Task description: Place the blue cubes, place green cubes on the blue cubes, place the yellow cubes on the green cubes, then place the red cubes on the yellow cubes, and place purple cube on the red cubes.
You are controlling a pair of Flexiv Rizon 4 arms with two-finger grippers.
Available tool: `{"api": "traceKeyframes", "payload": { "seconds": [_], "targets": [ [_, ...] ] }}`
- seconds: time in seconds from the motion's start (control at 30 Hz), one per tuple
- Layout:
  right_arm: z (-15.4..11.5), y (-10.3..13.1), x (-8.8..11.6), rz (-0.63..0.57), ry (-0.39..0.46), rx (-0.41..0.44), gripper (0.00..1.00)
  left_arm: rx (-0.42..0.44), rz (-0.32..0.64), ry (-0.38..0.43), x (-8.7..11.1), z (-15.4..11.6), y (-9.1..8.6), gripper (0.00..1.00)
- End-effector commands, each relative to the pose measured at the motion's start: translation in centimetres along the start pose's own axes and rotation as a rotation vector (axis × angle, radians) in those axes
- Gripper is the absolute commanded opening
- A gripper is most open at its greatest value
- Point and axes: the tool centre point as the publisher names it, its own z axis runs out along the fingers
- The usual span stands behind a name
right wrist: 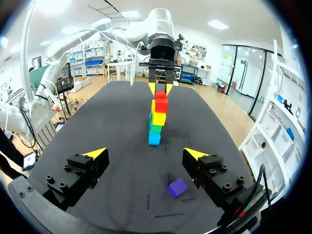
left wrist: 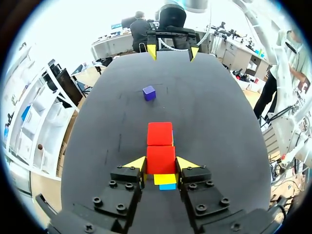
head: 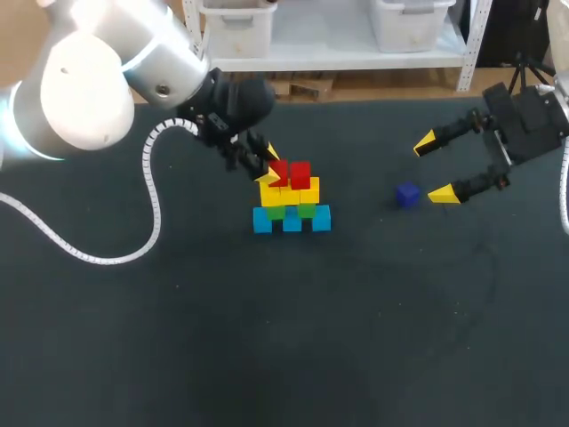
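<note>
Left gripper (left wrist: 162,164) is closed on a red cube (left wrist: 161,155), one yellow tip against each side face, with the cube seated on the top tier of the stack. The second red cube (left wrist: 160,133) sits touching it on the side facing the right arm. Under the reds come the yellow cubes (head: 290,192), then the green cubes (head: 306,211), then the blue cubes (head: 292,221) in a row on the table (head: 356,338). The stack stands near the middle of the dark surface, well apart from every edge. Open surface runs all along its near side and also lies between it and the right arm. On the left arm's side, the arm body and a white coiled cable (head: 151,209) hang over the surface beside the stack. The purple cube (head: 407,195) rests alone on the table, well apart from the stack and well below the tips of the right gripper (head: 435,168), not touching it. In the right wrist view it lies below the spread fingers, nearer one than the other. Right gripper stands wide open and holds nothing, over the table on the right arm's side, facing the stack.
</note>
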Motion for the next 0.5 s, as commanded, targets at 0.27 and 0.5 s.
{"api": "traceKeyframes", "payload": {
  "seconds": [0.27,0.5],
  "targets": [
    [0.04,-0.04,0.02,-0.001,-0.001,0.000,1.00,0.010,-0.010,-0.006,0.19,0.32,-0.06,0.00],
    [0.04,-0.04,0.02,-0.001,-0.001,0.000,1.00,0.013,-0.013,-0.010,0.05,0.50,-0.14,0.00]
  ]
}}
